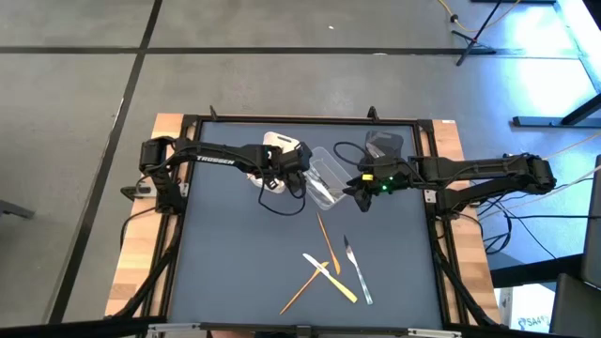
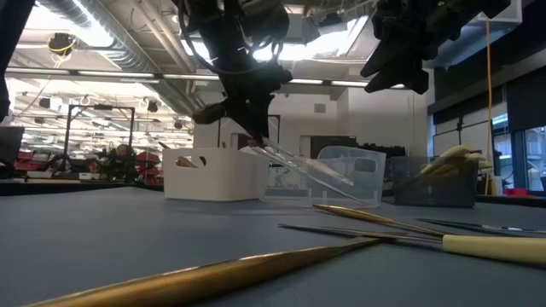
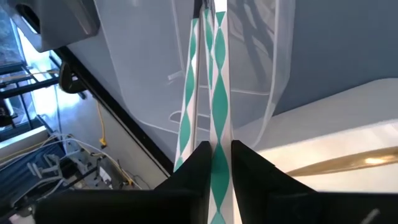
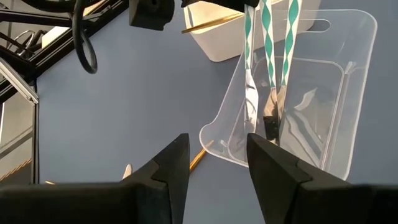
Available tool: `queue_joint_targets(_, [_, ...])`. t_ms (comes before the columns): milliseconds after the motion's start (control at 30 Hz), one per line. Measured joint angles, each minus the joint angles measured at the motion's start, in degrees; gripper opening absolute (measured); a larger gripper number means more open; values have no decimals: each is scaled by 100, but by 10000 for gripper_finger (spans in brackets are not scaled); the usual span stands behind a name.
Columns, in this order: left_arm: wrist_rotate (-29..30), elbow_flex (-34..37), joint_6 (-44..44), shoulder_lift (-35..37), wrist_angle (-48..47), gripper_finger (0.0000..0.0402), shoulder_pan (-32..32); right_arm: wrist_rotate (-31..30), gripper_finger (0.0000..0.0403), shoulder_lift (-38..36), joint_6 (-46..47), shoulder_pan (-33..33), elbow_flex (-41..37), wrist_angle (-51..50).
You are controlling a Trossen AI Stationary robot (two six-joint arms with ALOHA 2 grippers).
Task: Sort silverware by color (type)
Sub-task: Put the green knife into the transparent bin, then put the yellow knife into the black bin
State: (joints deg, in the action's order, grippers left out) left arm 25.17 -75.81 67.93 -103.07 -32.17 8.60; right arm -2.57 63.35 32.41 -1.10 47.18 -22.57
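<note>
My left gripper [image 1: 299, 178] [image 3: 217, 158] is over the near left end of the clear tub [image 1: 326, 176] [image 4: 311, 93], shut on a few metal pieces of silverware with green-and-white diamond handles [image 3: 214, 74] [image 4: 268, 43]. They slant down into the clear tub [image 2: 341, 175]. My right gripper [image 1: 359, 188] [image 4: 217, 155] hovers open just right of that tub, touching nothing. Several tan, yellowish and metal pieces [image 1: 329, 263] lie flat on the mat near its front edge; a tan one [image 2: 213, 277] lies closest to the low camera. My left gripper pinches the metal pieces between its two fingers by their patterned handles [image 3: 219, 140], coming from above. They hang slanting below the fingers [image 2: 256, 128]. Their lower ends [image 4: 270, 118] are inside the clear tub; whether they touch its floor I cannot tell.
A white tub [image 1: 272, 147] [image 2: 213, 175] with a tan piece [image 4: 211, 22] inside stands at the far edge behind the left gripper. A dark grey tub [image 1: 383, 145] [image 2: 435, 183] with yellow pieces [image 2: 452, 158] sticking out stands far right. Black frame rails edge the mat [image 1: 225, 263].
</note>
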Motion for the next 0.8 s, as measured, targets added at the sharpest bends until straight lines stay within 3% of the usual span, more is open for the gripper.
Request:
queue_joint_targets(367, [-575, 0, -38, 0, 25, 74, -1, -2, 147, -2, -144, 0, 0, -2])
queue_joint_targets(800, [-579, 0, -47, 2, 37, 75, 0, -2, 147, -2, -143, 0, 0, -3])
